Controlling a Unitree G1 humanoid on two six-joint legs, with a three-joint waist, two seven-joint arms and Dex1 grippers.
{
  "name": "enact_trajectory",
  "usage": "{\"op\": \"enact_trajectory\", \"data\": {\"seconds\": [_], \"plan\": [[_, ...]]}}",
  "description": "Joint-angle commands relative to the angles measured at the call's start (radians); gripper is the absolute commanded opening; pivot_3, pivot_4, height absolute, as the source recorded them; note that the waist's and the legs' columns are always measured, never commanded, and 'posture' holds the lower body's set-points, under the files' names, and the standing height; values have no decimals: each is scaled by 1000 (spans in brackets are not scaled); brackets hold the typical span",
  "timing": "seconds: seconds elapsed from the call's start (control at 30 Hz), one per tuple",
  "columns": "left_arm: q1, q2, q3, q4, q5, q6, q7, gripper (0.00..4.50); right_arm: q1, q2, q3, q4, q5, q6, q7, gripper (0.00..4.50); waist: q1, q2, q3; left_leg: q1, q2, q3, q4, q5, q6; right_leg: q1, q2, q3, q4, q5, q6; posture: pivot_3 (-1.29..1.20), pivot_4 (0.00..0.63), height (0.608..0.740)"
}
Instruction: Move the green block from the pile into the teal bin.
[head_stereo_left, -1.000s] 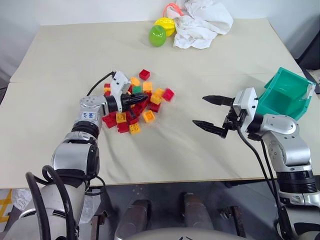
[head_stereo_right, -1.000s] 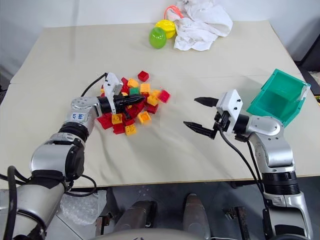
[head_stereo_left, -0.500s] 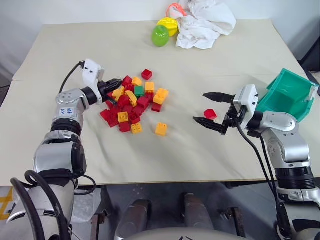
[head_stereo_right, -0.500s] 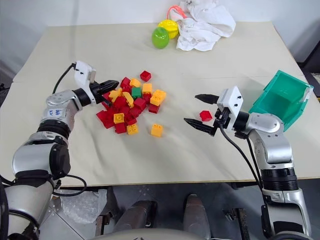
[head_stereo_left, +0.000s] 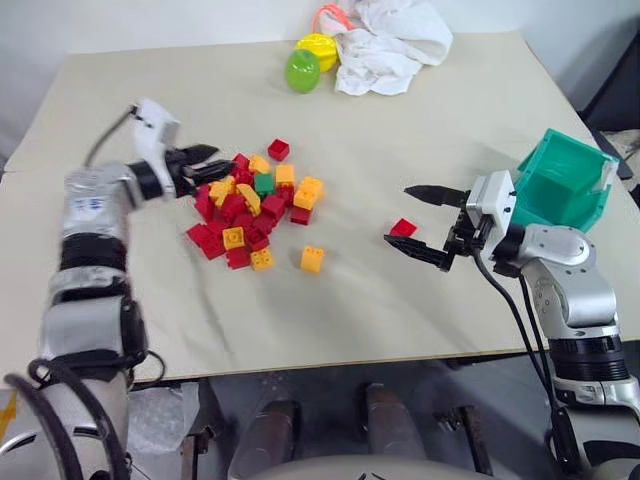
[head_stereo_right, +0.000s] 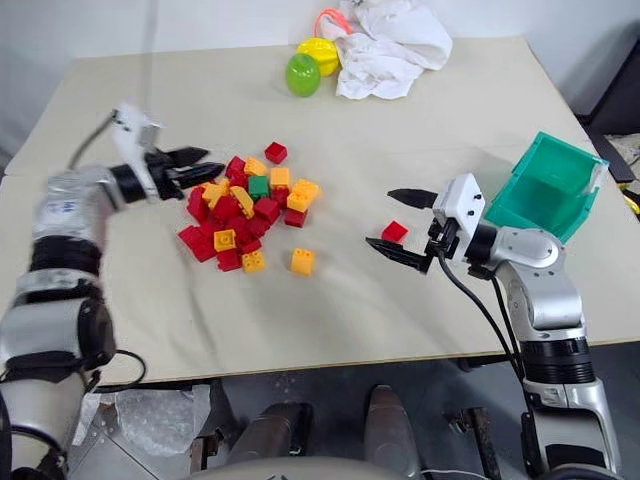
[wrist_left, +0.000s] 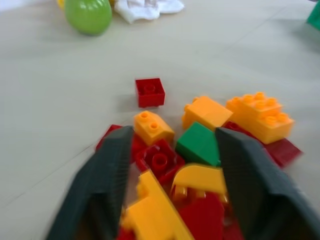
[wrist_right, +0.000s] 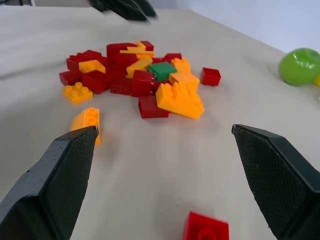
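The left gripper (head_stereo_right: 190, 168) hangs just at the left edge of the pile (head_stereo_right: 245, 210), its two black fingers (wrist_left: 102, 182) parted and with nothing between them. In the left wrist view the fingers stand on both sides of the bricks, above them, and the small dark-green studded plastic block (wrist_left: 198, 145) lies between their tips, further along. This green block is near the middle of the far side of the pile, resting against a yellow-orange brick and several red ones. It touches no gripper.

The pile is a loose cluster of small red and yellow-orange plastic toy bricks on the beige table (head_stereo_left: 400, 320). One yellow-orange brick (head_stereo_left: 312, 259) lies alone on the near right side of the cluster, and one small red brick (head_stereo_left: 278, 149) sits a little apart behind it.

The right gripper (head_stereo_left: 425, 220) is held level over the table, well apart from the pile, with its fingers wide apart and empty. A single red brick (head_stereo_left: 403, 227) lies on the table between the two fingers — whether it touches one of them I cannot tell. Just beside the right wrist, to the right, stands the teal-green plastic storage bin (head_stereo_left: 570, 190) with boxy walls, its open side facing up.

At the far edge of the table there is a shiny lime-green egg (head_stereo_left: 301, 70), a yellow egg (head_stereo_left: 318, 47) behind it, and a crumpled white cloth (head_stereo_left: 385, 45).
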Motion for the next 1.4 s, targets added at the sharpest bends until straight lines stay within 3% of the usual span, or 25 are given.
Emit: {"op": "enact_trajectory", "data": {"seconds": [0.03,0.1,0.23,0.37,0.6,0.9,1.13,1.4], "plan": [[125,47,56,-273,-98,186,11,4015,-16,-5,-20,-9,14,-13,5,4500,2,0,0,0,0,0,0,0,0,0,0,0,0,0,0,0,150,740],[236,91,102,-429,-151,290,19,4492,-30,-2,-15,3,14,-11,9,4500,10,0,0,0,0,0,2,0,0,0,1,1,1,0,0,0,150,740],[330,129,140,-574,-218,400,44,4492,-51,1,-10,24,12,-13,14,4500,23,-1,0,0,0,0,3,0,0,-1,1,3,0,0,0,0,150,740],[243,102,52,-528,-188,327,61,4492,-88,14,2,61,2,-27,18,4500,46,-1,0,2,-1,1,4,0,0,1,1,4,-1,0,0,0,150,740],[-91,-38,-181,-76,-5,137,106,4492,-76,38,2,42,-4,-34,0,4500,61,-1,0,1,-1,1,4,0,-1,1,1,3,-1,1,0,0,150,740],[-394,-217,-308,498,187,-83,199,4492,42,27,-40,-79,8,-9,-70,4500,38,-2,1,-1,-3,6,2,-1,1,-2,2,3,-1,1,1,0,150,740],[-446,-268,-383,674,318,-146,262,4492,93,29,-48,-145,14,16,-119,4500,33,-2,1,0,-3,12,3,-1,2,-3,2,7,1,2,2,0,150,740],[-448,-249,-440,709,410,-80,279,4492,109,25,-54,-170,18,28,-139,4500,33,-4,-2,4,-3,16,5,-1,2,-3,3,11,2,2,2,0,150,740]]}}
